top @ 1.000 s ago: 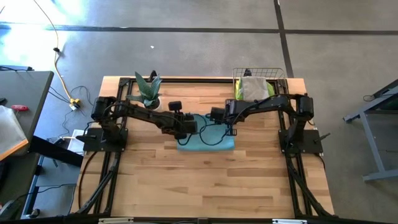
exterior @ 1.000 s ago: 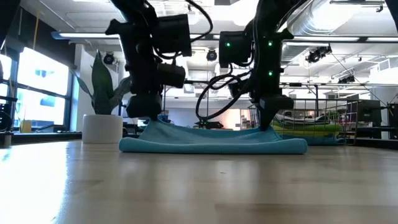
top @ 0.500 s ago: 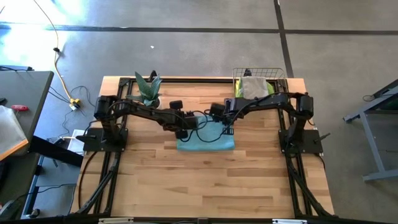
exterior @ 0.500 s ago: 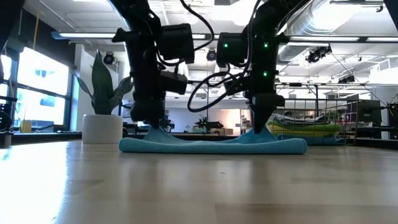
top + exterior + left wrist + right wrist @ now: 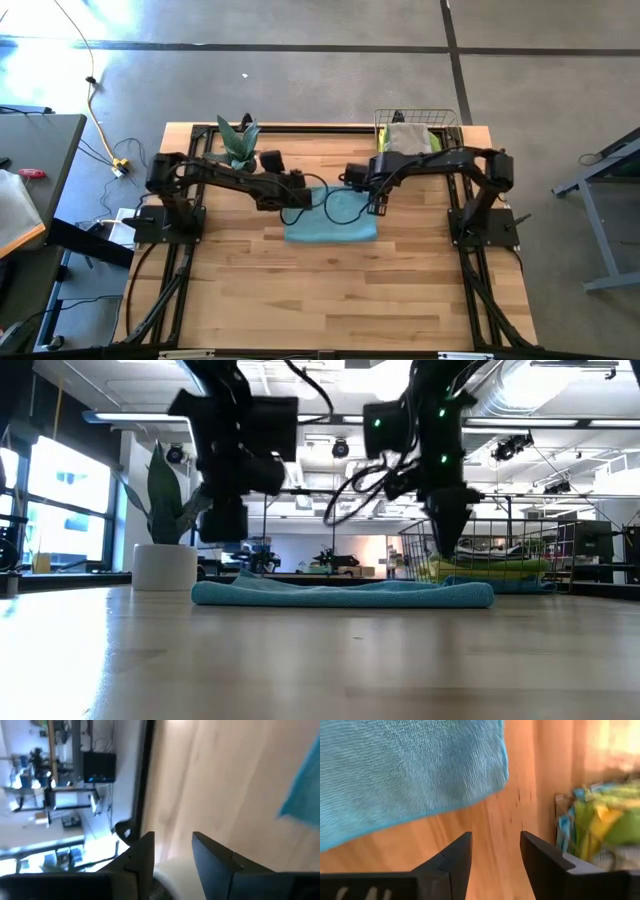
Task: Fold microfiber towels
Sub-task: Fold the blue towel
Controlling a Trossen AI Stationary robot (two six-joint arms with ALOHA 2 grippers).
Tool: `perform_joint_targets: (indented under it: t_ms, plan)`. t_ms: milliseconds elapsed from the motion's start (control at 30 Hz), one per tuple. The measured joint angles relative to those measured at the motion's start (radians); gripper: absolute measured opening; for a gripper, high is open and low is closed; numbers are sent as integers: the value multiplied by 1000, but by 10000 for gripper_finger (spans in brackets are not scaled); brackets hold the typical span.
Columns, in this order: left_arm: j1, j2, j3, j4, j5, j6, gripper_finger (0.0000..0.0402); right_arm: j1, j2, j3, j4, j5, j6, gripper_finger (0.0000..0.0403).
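Teal towel (image 5: 331, 216) lies folded flat mid surface (image 5: 300, 290), rest heaped in the basket (image 5: 415, 135). Left hand (image 5: 226, 525) and right hand (image 5: 447, 532) both released, empty, just above it. Fold looks placed; next likely a second fold or stowing it

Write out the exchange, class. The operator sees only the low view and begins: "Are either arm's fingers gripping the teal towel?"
Observer: No. The right wrist view shows the right gripper with fingers apart and empty, the teal towel lying beyond them.
Operator: And the left?
Observer: The left gripper is open too, with bare wood between its fingers and only a corner of the towel off to one side.
Operator: What tops the basket pile?
Observer: From above, a grey towel lies on top in the wire basket, with a lime green towel showing under it.
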Motion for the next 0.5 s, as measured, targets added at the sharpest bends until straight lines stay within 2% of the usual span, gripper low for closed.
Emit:
perform_joint_targets:
  t_ms: [67,100,167,233,300,367,500]
  plan:
    - [1,-31,-1,-35,12,-24,124,0,-36,0,-37,-4,42,156]
    - [1,-50,-3,-45,67,-27,124,3,-52,0,-54,-7,69,153]
    - [0,-96,-24,-36,244,10,123,10,-92,-16,-57,-22,118,149]
    - [-5,-137,-73,59,449,73,121,25,-141,-72,-2,-47,135,147]
    - [-12,-184,-152,193,616,142,118,45,-187,-166,130,-83,137,147]
    - [-23,-223,-237,404,720,180,116,67,-237,-276,297,-122,139,147]
    - [-26,-252,-398,733,756,175,110,104,-309,-494,726,-165,212,147]
